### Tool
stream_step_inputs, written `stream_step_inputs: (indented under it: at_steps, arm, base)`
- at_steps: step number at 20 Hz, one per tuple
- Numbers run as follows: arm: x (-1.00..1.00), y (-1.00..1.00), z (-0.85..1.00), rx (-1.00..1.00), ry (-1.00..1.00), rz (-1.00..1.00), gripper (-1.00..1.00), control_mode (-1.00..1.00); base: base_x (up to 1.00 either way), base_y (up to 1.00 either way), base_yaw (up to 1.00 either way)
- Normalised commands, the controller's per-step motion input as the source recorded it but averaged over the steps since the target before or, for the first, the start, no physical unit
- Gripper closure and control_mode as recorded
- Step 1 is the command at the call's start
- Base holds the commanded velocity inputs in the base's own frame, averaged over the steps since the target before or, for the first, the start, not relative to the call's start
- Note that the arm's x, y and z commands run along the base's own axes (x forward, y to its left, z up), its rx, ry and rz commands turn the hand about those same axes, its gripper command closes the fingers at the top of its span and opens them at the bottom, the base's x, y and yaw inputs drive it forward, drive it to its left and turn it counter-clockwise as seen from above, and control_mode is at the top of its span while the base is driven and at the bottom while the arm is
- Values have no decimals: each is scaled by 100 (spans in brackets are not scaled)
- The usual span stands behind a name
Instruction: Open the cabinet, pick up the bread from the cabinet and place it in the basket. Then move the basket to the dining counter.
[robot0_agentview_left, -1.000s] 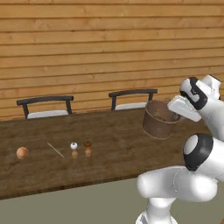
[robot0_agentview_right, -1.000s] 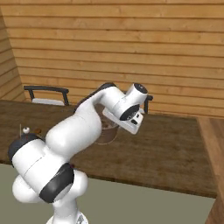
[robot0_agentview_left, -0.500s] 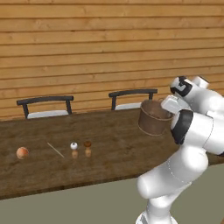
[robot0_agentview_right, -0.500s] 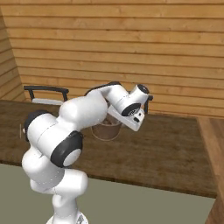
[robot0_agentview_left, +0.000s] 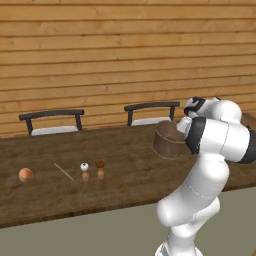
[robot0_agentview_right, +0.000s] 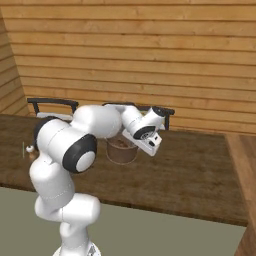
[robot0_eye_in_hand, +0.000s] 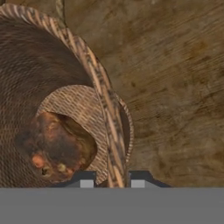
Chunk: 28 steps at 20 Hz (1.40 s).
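The claw (robot0_eye_in_hand: 109, 181) is pinching the thick rim of the basket (robot0_agentview_left: 168, 140), one finger inside the wall and one outside, and from the hand's own camera the bread (robot0_eye_in_hand: 57, 146), a dark crusty lump, lies on the woven bottom. So the last step looks to be in hand: carrying the loaded basket to the dining counter (robot0_agentview_left: 125, 175). The basket is above that long dark wooden top, near its far edge and in front of the right-hand chair (robot0_agentview_left: 150, 112); whether its base touches the wood or hangs just over it I can't make out. Well off to the left on the same top lie an orange ball (robot0_agentview_left: 25, 174), a thin stick (robot0_agentview_left: 63, 171) and two small shakers (robot0_agentview_left: 92, 170), far clear of the basket. To my eye, the next move is to set the basket down flat on the wood, then spread the fingers and lift straight off the rim so it doesn't tip.
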Motion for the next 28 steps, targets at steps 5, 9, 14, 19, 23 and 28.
stream_step_inputs:
  at_steps: [5,9,14,19,23,28]
  arm:
    - [12,0,-47,0,0,-3,100,-100]
    - [1,28,-42,0,0,0,-100,-100]
    - [-1,22,10,0,-6,0,-100,-100]
    - [-17,20,34,0,-10,0,-100,-100]
    - [-72,11,64,-3,-16,4,-100,-100]
    - [-75,33,65,-2,-16,3,-100,-100]
  base:
    - [0,0,0]
    - [0,0,0]
    - [0,0,0]
    - [0,0,0]
    - [0,0,0]
    - [0,0,0]
